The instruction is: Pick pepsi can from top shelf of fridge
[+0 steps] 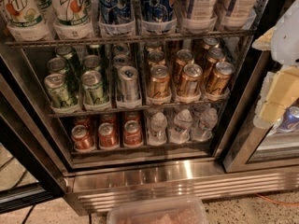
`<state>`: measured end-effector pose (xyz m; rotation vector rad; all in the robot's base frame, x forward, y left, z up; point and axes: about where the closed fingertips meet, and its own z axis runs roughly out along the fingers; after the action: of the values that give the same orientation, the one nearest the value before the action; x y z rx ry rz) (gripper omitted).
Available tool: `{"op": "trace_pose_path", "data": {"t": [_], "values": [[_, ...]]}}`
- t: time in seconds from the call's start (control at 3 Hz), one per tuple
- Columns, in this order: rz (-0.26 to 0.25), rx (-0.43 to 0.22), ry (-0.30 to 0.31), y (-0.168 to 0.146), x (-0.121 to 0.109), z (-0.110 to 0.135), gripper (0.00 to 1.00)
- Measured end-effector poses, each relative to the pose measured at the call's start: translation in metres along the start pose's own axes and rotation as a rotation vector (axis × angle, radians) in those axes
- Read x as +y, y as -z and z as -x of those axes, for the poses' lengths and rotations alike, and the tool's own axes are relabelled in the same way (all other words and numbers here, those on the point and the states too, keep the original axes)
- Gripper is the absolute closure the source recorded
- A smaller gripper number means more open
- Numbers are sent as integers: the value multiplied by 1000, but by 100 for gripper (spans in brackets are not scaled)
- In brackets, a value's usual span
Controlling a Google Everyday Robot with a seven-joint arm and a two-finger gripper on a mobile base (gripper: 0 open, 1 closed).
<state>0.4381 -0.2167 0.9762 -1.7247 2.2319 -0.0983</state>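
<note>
Two tall blue Pepsi cans, one on the left (115, 4) and one on the right (158, 3), each with a footballer's picture, stand side by side in clear cup holders on the top shelf (131, 39) of the open fridge (140, 181). My gripper (276, 97), white and cream, hangs at the right edge of the view. It is in front of the fridge's right frame, well right of the cans and lower than them. A small blue can-like thing (290, 119) shows right beside it; whether the gripper touches it I cannot tell.
7up bottles (70, 6) stand left of the Pepsi cans and pale cans (198, 3) right of them. Lower racks hold green cans (93, 85), a silver can (128, 82), bronze cans (189, 78), red cans (107, 134) and water bottles (182, 124). A clear plastic tub (156, 213) sits on the floor.
</note>
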Motion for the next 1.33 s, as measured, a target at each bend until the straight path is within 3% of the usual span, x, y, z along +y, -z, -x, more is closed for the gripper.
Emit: {"op": "trace_pose_path", "data": {"t": [0.67, 1.0, 1.33], "values": [[-6, -39, -23, 0, 4, 6, 0], [-15, -109, -70, -1, 15, 28, 0], [-44, -236, -134, 2, 20, 69, 0]]}}
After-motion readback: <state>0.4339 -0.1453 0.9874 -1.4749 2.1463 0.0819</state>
